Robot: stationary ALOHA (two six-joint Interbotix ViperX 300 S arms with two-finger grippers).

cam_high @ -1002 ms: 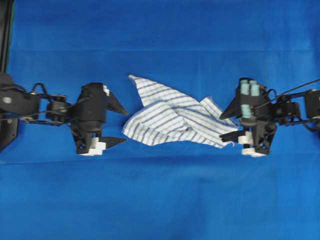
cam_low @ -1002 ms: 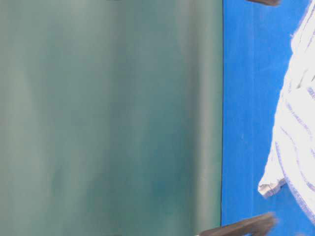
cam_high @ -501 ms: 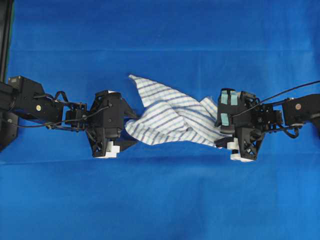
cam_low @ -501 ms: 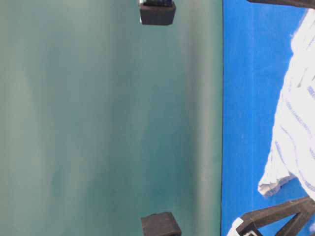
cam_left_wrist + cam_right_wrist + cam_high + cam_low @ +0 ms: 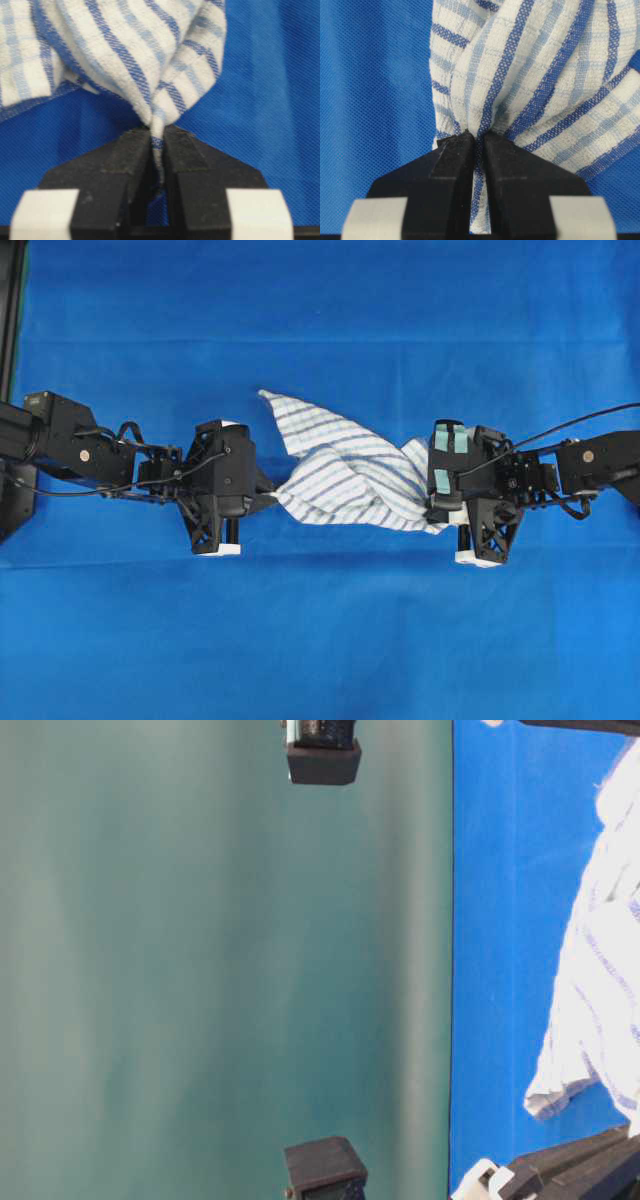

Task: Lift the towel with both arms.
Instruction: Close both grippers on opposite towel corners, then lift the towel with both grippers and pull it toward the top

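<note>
**Pinching both ends: the towel strung between two grippers**

Starting at the left of the overhead view, the left gripper (image 5: 268, 496) is closed on the left end of the towel (image 5: 345, 472). Its wrist camera shows the two black jaws pressed together with a gathered fold of striped cloth squeezed in the narrow slot between them, the rest of the fabric fanning out ahead of the tips over the blue table cover (image 5: 320, 640).

Across the middle, the towel lies crumpled on the cover, its long axis running roughly left to right from one gripper to the other, with one loose corner pointing up and left, away from both arms.

At the right, the right gripper (image 5: 437, 515) is likewise clamped on the towel's right end; its wrist camera shows a bunch of the hem caught between the jaws, a strip of cloth running down through the gap.

Each arm therefore sits at its own end of the cloth, neither nearer the bulk than the other, and the towel extends inward from each set of fingertips toward the centre. By my reading the grasp is done and the lift is next: both arms would need to rise together, evenly, or the slack middle will sag and drag one end loose.
</note>
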